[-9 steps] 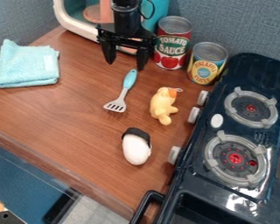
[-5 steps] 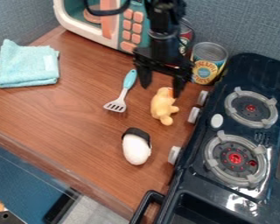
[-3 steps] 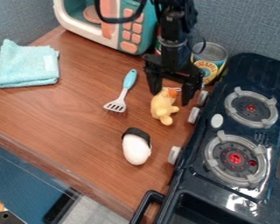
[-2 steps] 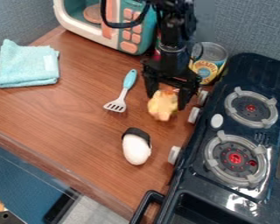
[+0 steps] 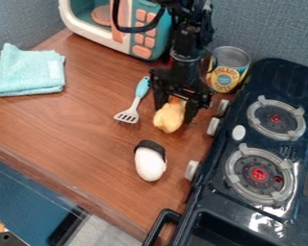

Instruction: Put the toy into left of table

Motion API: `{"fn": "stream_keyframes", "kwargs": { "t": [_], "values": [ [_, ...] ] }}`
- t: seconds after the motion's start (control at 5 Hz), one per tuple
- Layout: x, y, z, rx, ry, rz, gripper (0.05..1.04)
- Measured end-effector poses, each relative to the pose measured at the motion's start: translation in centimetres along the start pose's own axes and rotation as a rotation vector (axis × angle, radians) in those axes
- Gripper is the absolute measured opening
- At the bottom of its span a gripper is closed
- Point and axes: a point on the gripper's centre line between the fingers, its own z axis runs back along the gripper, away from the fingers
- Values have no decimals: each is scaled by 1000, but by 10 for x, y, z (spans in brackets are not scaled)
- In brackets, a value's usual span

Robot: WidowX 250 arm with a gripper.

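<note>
A small, soft-looking yellow toy with an orange patch is held between the fingers of the black two-finger gripper, the gap being filled by its body. It is seen over the brown wood-grain bench, between the blue-handled grey slotted spatula and the dark blue toy stove.

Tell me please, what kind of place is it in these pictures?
It looks like a toy kitchen play set on a wooden table: there is a small stove with burners, a toy microwave with pink buttons, and a little spatula.
</note>
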Motion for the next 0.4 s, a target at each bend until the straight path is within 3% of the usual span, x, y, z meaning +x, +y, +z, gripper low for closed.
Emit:
{"fn": "stream_keyframes", "kwargs": {
  "t": [0.2,0.4],
  "values": [
    [-1,0,0,-3,8,6,479],
    [-4,6,1,41,25,11,435]
  ]
}}
